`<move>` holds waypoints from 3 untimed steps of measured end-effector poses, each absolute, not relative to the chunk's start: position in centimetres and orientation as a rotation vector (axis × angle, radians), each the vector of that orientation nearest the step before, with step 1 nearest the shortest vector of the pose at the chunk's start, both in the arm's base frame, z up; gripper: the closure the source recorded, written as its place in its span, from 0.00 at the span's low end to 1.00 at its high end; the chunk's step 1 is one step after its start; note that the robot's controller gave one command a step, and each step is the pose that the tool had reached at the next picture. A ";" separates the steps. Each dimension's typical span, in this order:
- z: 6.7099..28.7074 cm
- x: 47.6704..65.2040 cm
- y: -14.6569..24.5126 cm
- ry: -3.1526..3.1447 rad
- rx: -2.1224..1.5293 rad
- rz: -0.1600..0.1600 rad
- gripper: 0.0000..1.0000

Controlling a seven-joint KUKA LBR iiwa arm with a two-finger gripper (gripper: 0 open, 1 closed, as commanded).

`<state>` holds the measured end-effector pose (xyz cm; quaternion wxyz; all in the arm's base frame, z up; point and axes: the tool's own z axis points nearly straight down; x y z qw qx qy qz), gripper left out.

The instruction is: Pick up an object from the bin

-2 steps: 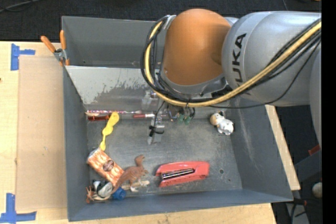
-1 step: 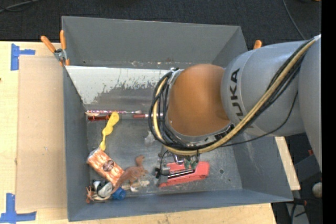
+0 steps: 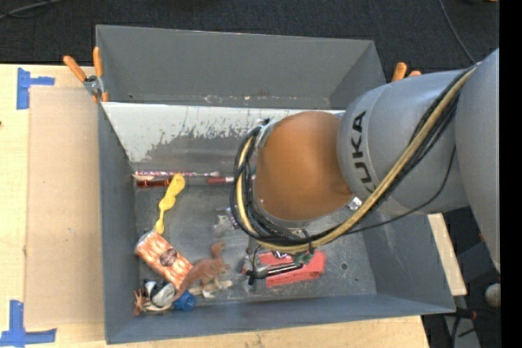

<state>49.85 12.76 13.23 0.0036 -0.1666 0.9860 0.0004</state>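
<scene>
- One red flat piece (image 3: 308, 266), oblong with dark markings at its left end, is lying on the floor of the grey bin (image 3: 367, 273), close to the front wall and right of the middle.
- The gripper (image 3: 263, 265) is hanging right over that left end, low and near the floor; from here I cannot tell whether it is open or closed, or whether it is touching the red piece.
- The arm (image 3: 416, 143) is reaching in from the right and bending steeply down, its rounded orange cover (image 3: 298, 167) and looped cables hiding the wrist.
- To the left, one crinkled orange wrapper (image 3: 161, 255) is lying beside a small heap of brown bits (image 3: 210, 271).
- One yellow spoon-shaped piece (image 3: 169, 196) is lying farther back.
- One thin red-and-silver stick (image 3: 175, 175) is resting along the back wall.
</scene>
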 end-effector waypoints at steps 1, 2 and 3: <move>10.8 48.4 6.7 3.130 -0.295 0.000 0.00; 7.5 50.8 20.9 2.980 -0.939 0.006 1.00; 7.5 50.8 20.9 2.981 -0.937 0.006 1.00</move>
